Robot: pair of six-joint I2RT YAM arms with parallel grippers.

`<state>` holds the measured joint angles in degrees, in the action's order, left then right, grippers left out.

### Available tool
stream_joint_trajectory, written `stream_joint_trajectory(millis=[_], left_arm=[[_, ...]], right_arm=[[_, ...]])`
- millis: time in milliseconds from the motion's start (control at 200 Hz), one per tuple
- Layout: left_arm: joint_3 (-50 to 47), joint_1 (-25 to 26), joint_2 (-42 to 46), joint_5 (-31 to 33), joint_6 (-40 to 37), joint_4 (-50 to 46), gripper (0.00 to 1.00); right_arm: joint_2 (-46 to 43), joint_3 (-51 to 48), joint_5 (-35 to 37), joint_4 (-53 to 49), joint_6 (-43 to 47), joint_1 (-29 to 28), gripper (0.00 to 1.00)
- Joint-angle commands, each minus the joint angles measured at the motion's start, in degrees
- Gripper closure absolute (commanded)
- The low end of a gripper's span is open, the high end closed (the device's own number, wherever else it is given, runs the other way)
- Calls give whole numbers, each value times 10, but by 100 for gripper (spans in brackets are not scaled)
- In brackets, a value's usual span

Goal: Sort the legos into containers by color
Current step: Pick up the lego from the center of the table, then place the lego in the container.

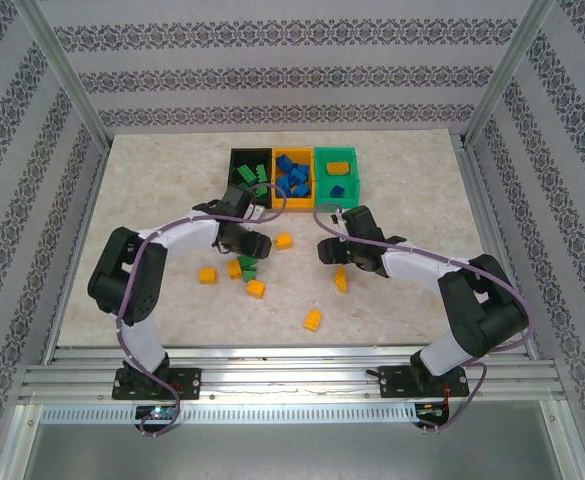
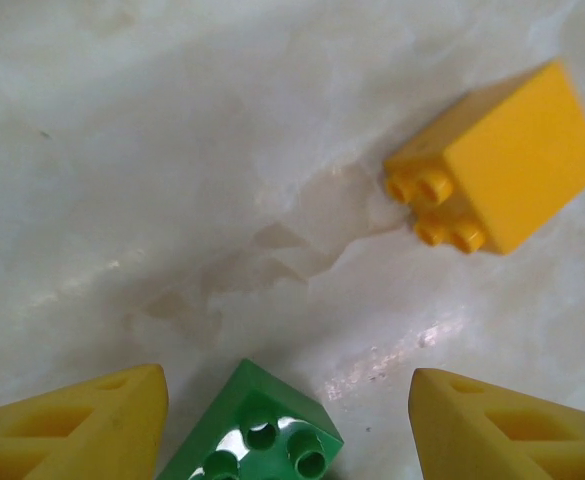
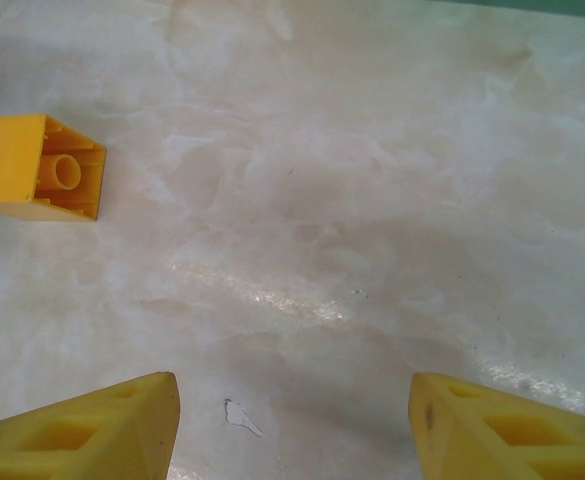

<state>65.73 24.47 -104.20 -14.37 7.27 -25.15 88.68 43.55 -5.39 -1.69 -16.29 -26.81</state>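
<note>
The left fingers (image 2: 72,430) stand apart, a green brick (image 2: 257,430) lying between them on the bench (image 2: 172,150). A yellow brick (image 2: 502,160) sits ahead to their right. The right fingers (image 3: 82,430) stand apart over bare bench, a second yellow brick (image 3: 32,165) ahead to their left.

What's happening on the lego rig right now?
Sorting is partway done. The left end effector is open over a green brick; the right end effector is open above bare table. The black bin holds green legos, the yellow-orange bin blue legos, and several yellow bricks lie loose.
</note>
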Motion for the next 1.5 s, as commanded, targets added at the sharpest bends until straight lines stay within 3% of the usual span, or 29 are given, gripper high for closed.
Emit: stream_joint_trajectory(millis=[0, 190, 475, 819, 959, 1129, 1494], left_arm=[[3, 16, -20, 44, -42, -40, 35], [-1, 22, -29, 78, -50, -62, 39], [-8, 32, -17, 112, -44, -61, 62], [71, 32, -38, 104, -38, -88, 69], [113, 30, -36, 129, -40, -99, 69], [200, 12, -64, 157, -44, -132, 69], [516, -50, -221, 239, -79, -248, 68]], right_arm=[[1, 15, 12, -6, 8, -7, 37], [-3, 14, 15, -8, 9, -8, 37], [-2, 15, 18, -6, 10, -13, 37], [-9, 12, 29, -7, 13, -18, 37], [-12, 13, 27, -8, 14, -18, 37], [-12, 14, 32, -11, 16, -19, 37], [-21, 11, 39, -11, 19, -27, 37]])
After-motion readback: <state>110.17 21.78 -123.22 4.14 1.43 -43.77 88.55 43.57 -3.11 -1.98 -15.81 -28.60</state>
